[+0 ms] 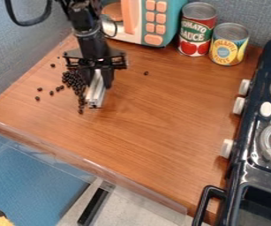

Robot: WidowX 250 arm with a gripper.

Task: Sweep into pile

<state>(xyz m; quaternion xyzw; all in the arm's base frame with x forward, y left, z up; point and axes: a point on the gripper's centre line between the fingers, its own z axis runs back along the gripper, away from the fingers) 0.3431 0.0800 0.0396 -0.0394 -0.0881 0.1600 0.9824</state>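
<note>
A silver bar [95,95] is held in the closed fingers of the black gripper [99,83], its length pointed toward the counter's [155,128] near edge. Dark beans [73,80] are heaped just beside it, viewer's left, with strays scattered beyond; one bean [146,73] is isolated rightward. The sweep seems unobstructed by the cans [197,30].

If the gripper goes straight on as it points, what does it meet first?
Likely the wooden counter, beside the dark beans, though whether the held silvery piece touches it is unclear.
</note>
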